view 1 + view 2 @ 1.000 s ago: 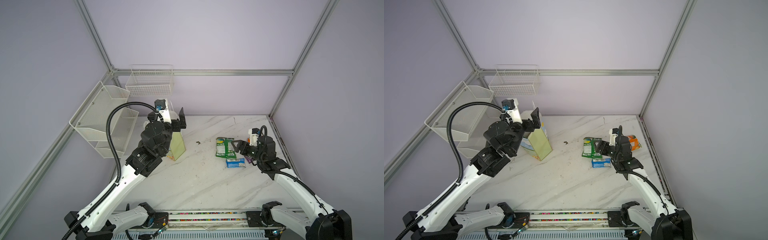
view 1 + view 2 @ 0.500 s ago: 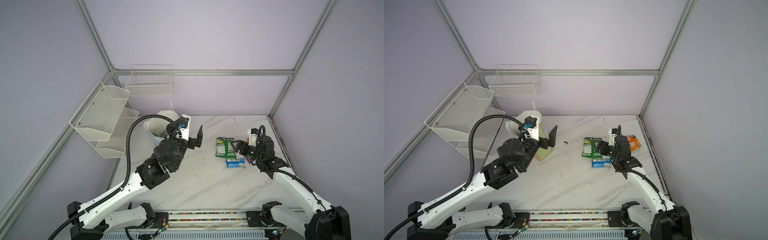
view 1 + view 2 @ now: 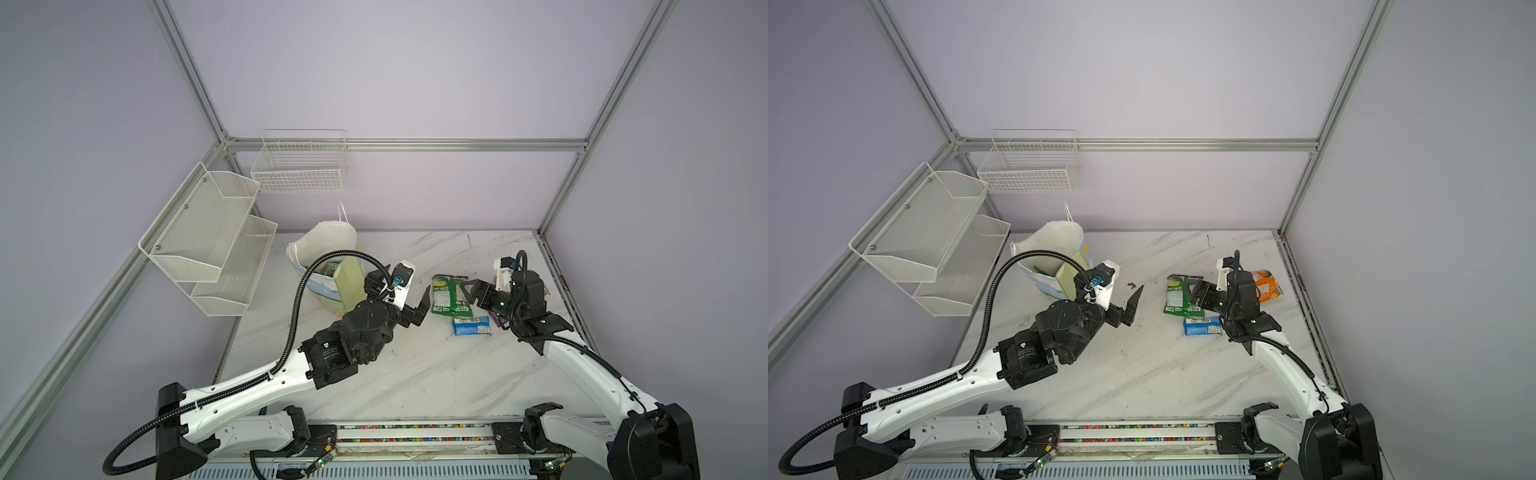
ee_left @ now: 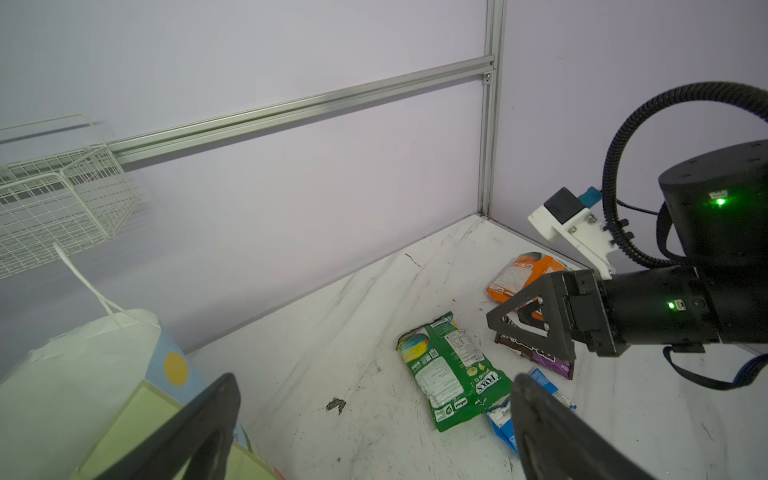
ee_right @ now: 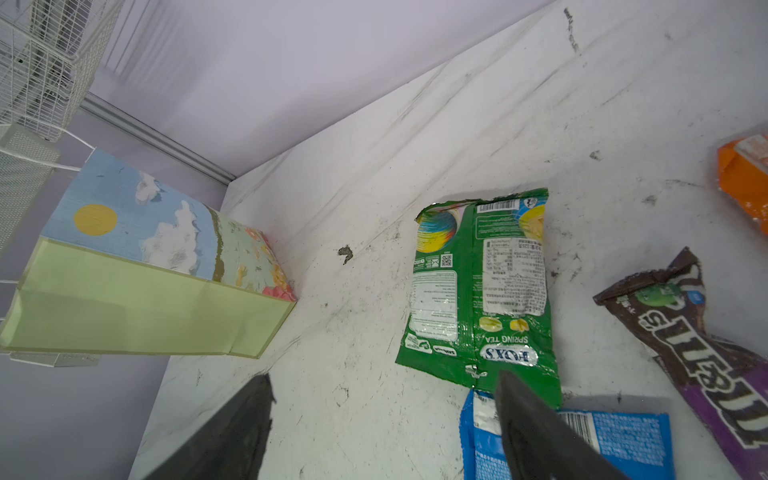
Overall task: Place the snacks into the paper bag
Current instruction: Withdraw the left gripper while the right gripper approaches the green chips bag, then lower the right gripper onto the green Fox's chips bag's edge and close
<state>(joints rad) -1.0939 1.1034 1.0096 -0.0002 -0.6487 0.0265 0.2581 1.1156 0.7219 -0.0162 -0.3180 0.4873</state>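
Left pincer (image 4: pixel 374 380) is spread wide with nothing between its fingers. A second ago it hung over the mouth of the paper bag (image 3: pixel 351 278). Now it has swung down and to the right, and sits above the bench (image 3: pixel 415 374) between the bag and the loose snacks, pointing at them. The bag stands upright at the back left of the bench, in the same place as before. With the arm gone, its white-lined mouth is uncovered in both top views, and a bit of green wrapper shows inside.

Right of the middle lies the green packet (image 5: pixel 478 282), flat and back side up. It reads "FOXS" and "SPRING TEA" and carries a barcode and small print too fine to read. Touching its near edge is the blue packet (image 3: pixel 471 326), whose writing is not legible.

The right pincer (image 5: pixel 384 376) has hardly shifted. Its fingers are apart and hold nothing, and one finger is over the seam where the green and blue packets meet. Whether it touches them I cannot tell.

Beside it lies the purple bar wrapper (image 5: pixel 706 345), with big white letters that look like "m&m's". The orange packet (image 3: pixel 1266 284) is farthest right. None of the four packets has moved.
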